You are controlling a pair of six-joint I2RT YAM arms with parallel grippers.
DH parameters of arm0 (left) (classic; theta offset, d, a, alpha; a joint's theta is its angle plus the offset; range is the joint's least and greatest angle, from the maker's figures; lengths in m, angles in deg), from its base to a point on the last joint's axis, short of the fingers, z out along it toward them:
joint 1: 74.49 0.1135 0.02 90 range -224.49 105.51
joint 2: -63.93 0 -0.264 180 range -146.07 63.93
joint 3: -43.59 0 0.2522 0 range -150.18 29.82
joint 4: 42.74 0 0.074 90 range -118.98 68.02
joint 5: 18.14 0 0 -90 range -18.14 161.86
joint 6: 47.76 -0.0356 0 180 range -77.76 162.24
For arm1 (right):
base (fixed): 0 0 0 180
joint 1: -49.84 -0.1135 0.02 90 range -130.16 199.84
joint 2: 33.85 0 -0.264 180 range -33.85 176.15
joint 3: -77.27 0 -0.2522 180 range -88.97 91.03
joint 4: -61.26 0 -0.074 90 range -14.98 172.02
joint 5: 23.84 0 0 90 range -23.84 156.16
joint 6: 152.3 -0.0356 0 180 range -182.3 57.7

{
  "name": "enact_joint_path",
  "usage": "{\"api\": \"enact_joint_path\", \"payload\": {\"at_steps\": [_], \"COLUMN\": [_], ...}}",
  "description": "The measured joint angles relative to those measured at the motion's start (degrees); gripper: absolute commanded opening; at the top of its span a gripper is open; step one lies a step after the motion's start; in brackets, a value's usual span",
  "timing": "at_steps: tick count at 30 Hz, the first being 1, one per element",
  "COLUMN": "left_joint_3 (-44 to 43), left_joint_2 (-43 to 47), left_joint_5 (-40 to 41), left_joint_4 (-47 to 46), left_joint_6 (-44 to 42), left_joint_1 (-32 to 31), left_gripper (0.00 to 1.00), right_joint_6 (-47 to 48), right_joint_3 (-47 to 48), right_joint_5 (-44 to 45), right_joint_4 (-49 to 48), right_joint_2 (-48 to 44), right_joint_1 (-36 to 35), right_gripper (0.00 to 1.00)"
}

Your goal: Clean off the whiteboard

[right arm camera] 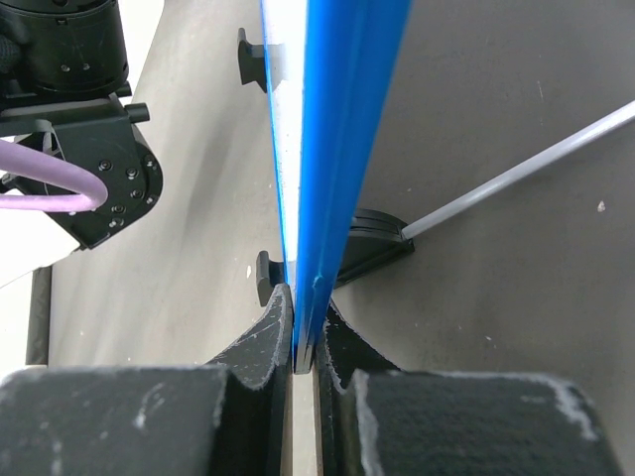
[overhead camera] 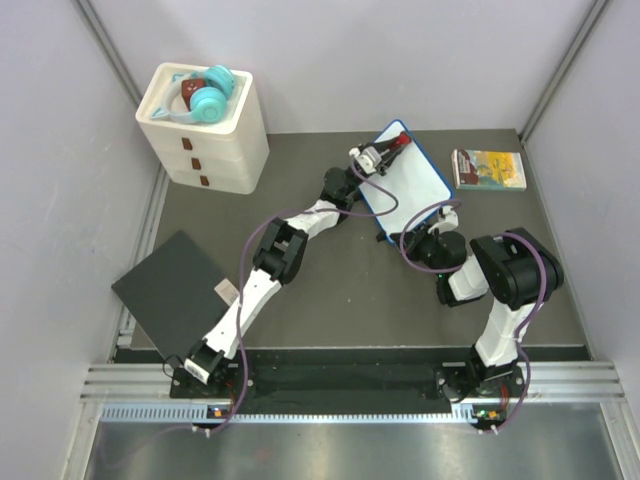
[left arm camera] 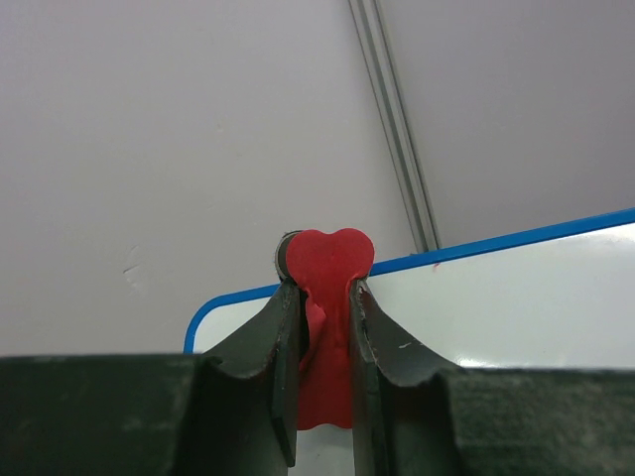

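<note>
Steadying the whiteboard (overhead camera: pixel 410 180), right fingers (right arm camera: pixel 260 342) pinch its blue rim (right arm camera: pixel 337 149) — so left fingers (left arm camera: pixel 270 342), clamping a red heart-shaped eraser (left arm camera: pixel 327 263), can wipe.

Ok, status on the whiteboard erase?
Left gripper: jaws shut on red heart eraser, at whiteboard far corner. Right gripper: jaws clamp board's blue rim. No writing visible; no obstruction seen.

Soft, even light throughout.
We found faint shadows under the arms (overhead camera: pixel 270 260), a sheen on the metal sill (overhead camera: pixel 330 445), and soft focus nearest both wrist lenses.
</note>
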Motion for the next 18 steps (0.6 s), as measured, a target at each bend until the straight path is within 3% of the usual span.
{"api": "enact_joint_path", "payload": {"at_steps": [18], "left_joint_3": [1.05], "left_joint_2": [0.0], "left_joint_5": [8.44], "left_joint_4": [0.42], "left_joint_6": [-2.84], "left_joint_1": [0.13], "left_gripper": [0.0], "right_joint_6": [0.09], "right_joint_3": [0.02], "right_joint_5": [0.02], "right_joint_4": [-0.24], "right_joint_2": [0.26], "right_joint_1": [-0.02], "right_gripper": [0.0]}}
